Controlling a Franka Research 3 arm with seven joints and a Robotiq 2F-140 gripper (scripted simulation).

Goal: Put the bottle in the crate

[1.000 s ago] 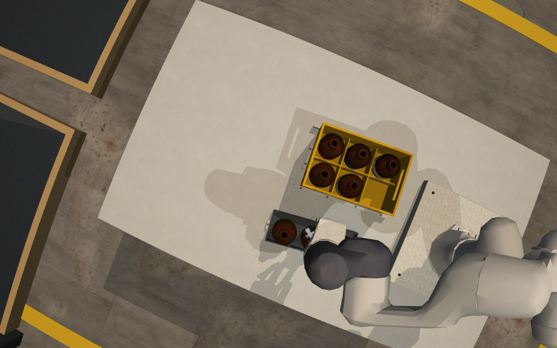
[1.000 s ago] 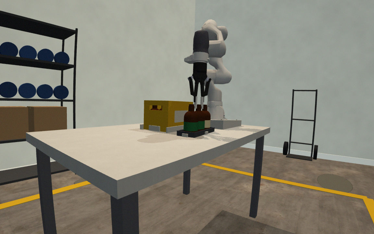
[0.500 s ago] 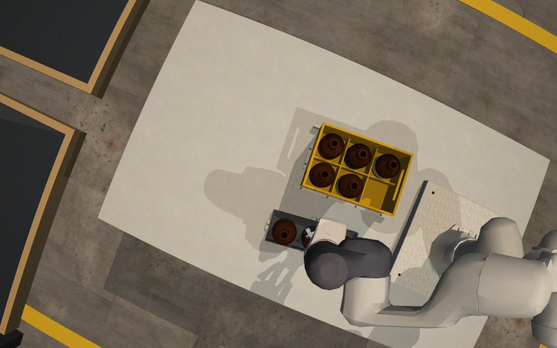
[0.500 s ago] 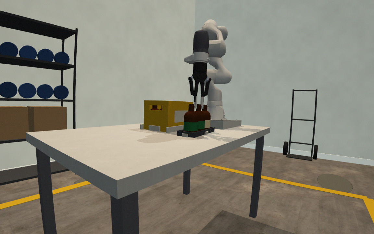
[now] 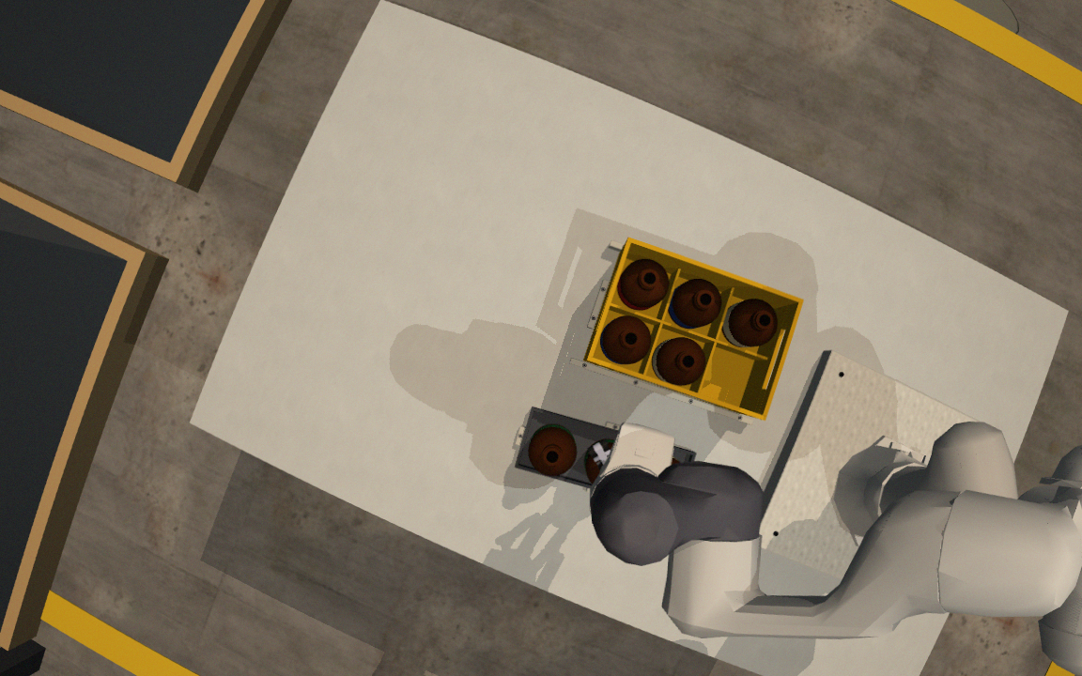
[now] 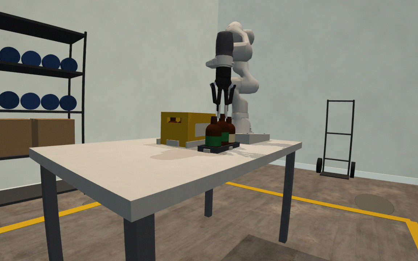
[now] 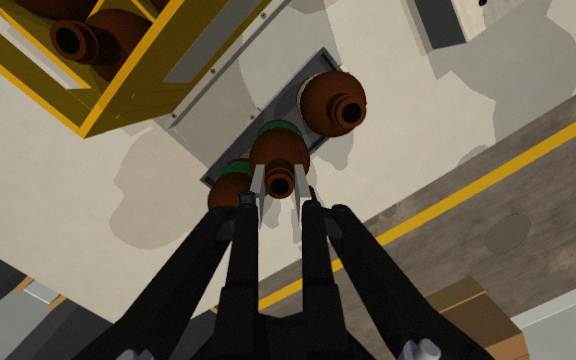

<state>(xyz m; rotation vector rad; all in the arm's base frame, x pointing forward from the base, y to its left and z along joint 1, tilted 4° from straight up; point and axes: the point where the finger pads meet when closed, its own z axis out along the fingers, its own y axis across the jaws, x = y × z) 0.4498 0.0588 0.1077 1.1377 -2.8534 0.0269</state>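
Note:
A yellow crate [image 5: 692, 330] holds several brown bottles and has one empty slot [image 5: 734, 374] at its corner nearest the arm's base. A dark tray beside it carries three upright brown bottles. My gripper [image 7: 279, 176] is shut on the neck of the middle bottle [image 7: 279, 160], which has a green label. In the side view my gripper [image 6: 222, 110] points straight down onto that bottle [image 6: 224, 131]. A second green-label bottle [image 7: 228, 187] and a cream-label bottle [image 7: 333, 102] stand on either side of it. My wrist hides most of the held bottle from above.
The crate [image 6: 184, 128] stands just behind the tray [image 6: 218, 148]. The arm's pale base plate [image 5: 847, 453] lies right of both. A shelf with boxes [image 6: 28, 133] stands far left and a hand truck [image 6: 337, 139] far right.

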